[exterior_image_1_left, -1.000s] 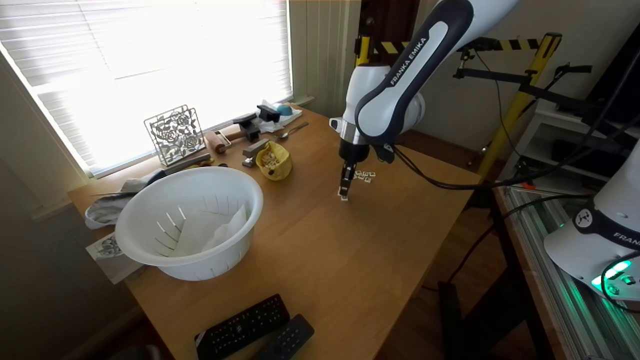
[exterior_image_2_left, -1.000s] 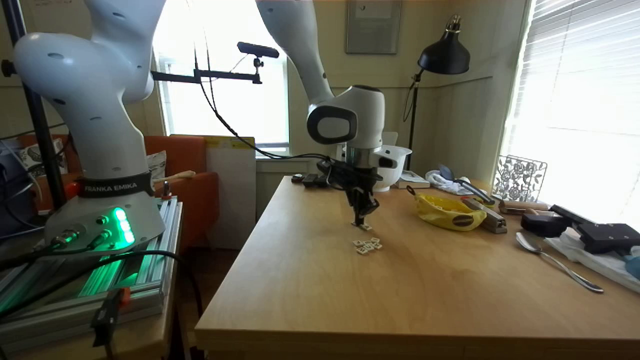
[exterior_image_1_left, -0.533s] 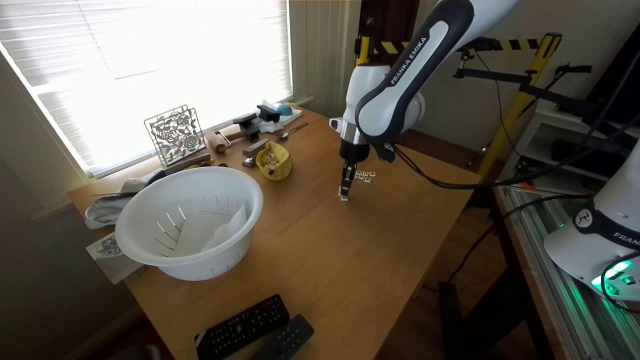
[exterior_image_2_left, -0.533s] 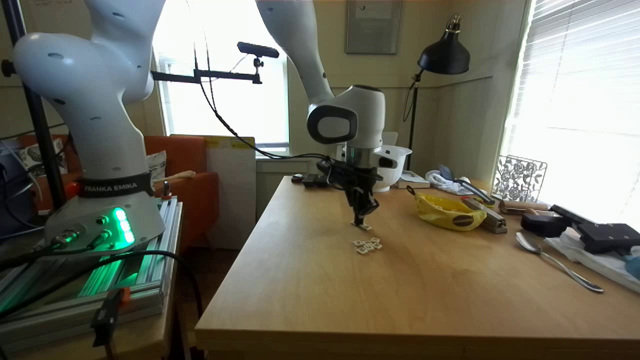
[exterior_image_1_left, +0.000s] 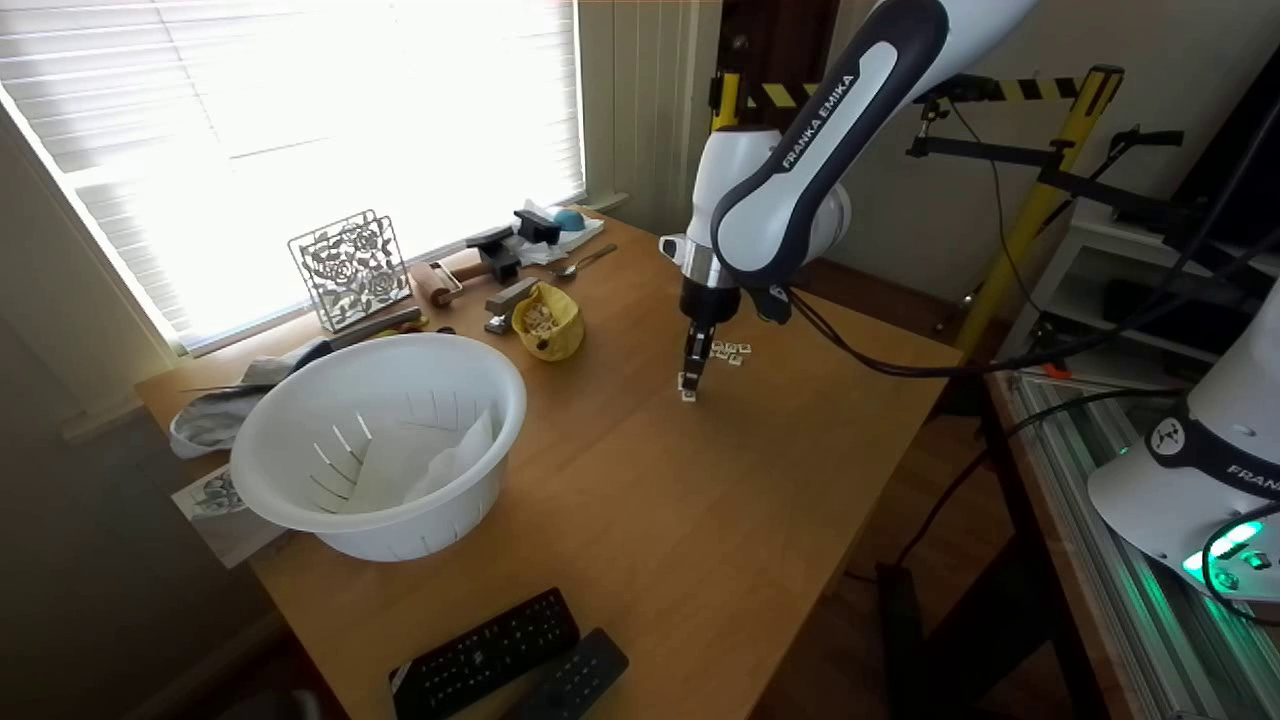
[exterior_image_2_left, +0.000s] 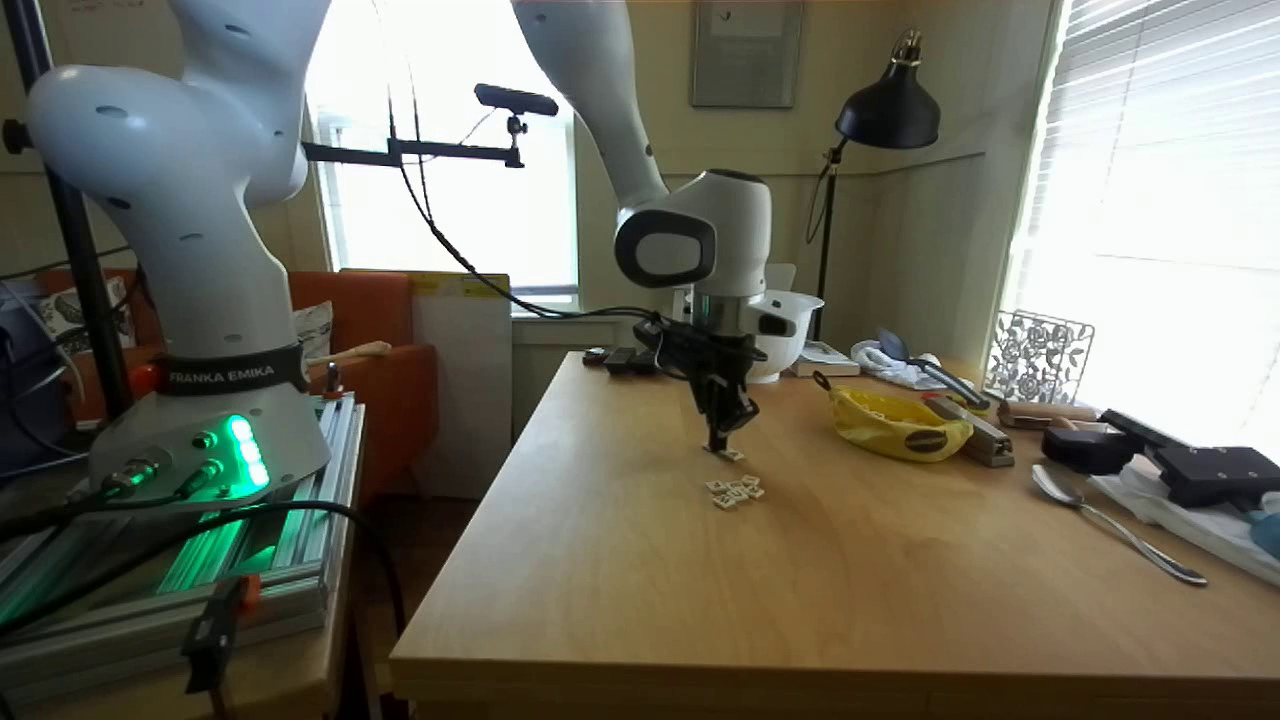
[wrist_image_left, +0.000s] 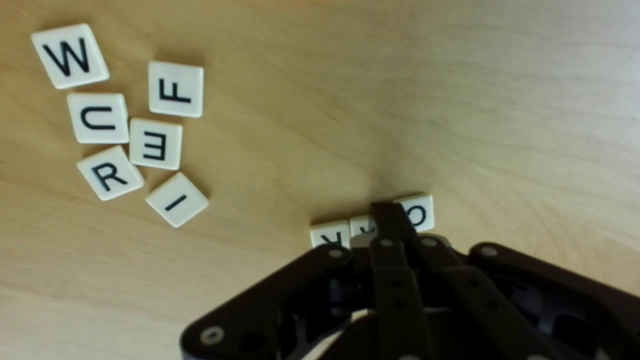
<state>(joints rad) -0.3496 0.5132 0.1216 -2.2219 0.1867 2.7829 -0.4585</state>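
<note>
"Gripper (wrist_image_left: 393, 212), in the wrist view: clenched, its fingers (wrist_image_left: 385, 260) side by side with nothing visible between them. Why does it point down?"

"Three tiles lie flat beneath it, in line on the table (exterior_image_2_left: 900, 600): a round-lettered tile (wrist_image_left: 421, 209), a middle tile (wrist_image_left: 361, 223) and a third tile (wrist_image_left: 325, 230). Pieces that thin present little side to grip, which probably accounts for the downward stance."

"Do the fingers touch the middle tile?"

"They overlap it in the wrist view and mask the contact; whether they press on it or stand just above cannot be told. Held together, they form a slim tip, apt for so narrow a line."

"And the remaining pieces?"

"W tile (wrist_image_left: 70, 56), F tile (wrist_image_left: 176, 89), U tile (wrist_image_left: 98, 118), E tile (wrist_image_left: 155, 144), R tile (wrist_image_left: 110, 172) and I tile (wrist_image_left: 176, 199) lie face up, each letter readable, well apart from that line. Their differing angles suggest a scatter rather than an arrangement. In an exterior view, the yellow pouch (exterior_image_1_left: 562, 342) stands mouth upward, so its pale pieces (exterior_image_1_left: 538, 320) stay contained; the white basin (exterior_image_1_left: 420, 535), with slotted walls, stands base down, well apart from the gripper."
</note>
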